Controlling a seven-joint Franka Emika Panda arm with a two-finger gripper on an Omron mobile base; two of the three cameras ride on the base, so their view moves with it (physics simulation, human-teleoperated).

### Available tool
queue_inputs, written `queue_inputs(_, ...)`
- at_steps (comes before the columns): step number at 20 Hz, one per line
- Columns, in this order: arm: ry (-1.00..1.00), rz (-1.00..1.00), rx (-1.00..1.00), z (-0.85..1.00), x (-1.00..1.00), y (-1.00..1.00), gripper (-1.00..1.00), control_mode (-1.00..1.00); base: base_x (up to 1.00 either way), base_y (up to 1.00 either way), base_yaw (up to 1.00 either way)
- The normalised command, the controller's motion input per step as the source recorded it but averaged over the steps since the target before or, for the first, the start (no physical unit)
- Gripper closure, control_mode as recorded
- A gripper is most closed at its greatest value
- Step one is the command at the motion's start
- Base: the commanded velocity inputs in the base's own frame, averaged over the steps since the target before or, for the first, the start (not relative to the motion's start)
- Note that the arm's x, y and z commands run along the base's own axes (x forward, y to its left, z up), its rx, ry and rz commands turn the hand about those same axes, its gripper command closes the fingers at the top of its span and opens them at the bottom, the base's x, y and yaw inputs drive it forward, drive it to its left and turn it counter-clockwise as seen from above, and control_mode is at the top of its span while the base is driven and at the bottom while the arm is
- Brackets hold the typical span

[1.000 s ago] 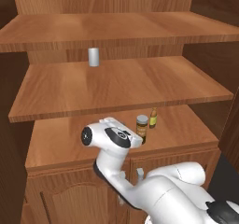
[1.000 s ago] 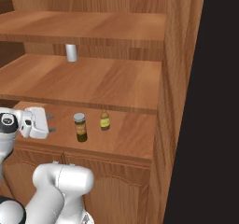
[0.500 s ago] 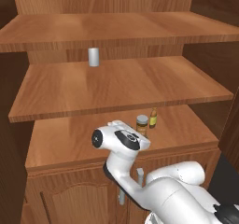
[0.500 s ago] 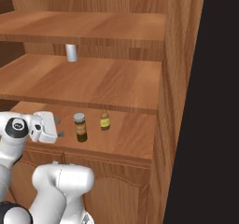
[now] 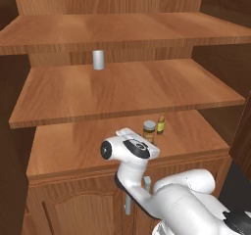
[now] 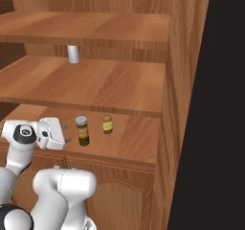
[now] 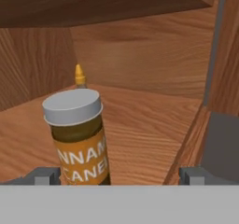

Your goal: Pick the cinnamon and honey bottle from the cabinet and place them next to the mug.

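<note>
The cinnamon (image 7: 78, 139) stood upright on the lowest open shelf of the cabinet (image 6: 139, 147), with the honey bottle (image 6: 108, 123) just beside it. The tool (image 7: 119, 175) was seen spread wide and empty, the jar nearer its left tip. The jar was judged light, rigid and smooth-sided, best taken around its labelled middle below the grey lid.

The cinnamon (image 7: 78, 136) is standing just ahead of the wide-open gripper (image 7: 116, 175), nearer one fingertip (image 7: 44, 175); the honey bottle (image 7: 80, 76) is standing behind it, bare shelf (image 7: 144, 125) lying beside.
</note>
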Motion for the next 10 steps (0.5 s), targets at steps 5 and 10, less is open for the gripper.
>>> queue_inputs(5,0.00,-0.08,-0.07,0.00,0.34,0.07,-1.00,-1.00,0.00,0.00,0.00)
queue_inputs(10,0.00,-0.09,-0.02,0.00,0.31,0.00,-1.00,-1.00,0.00,0.00,0.00)
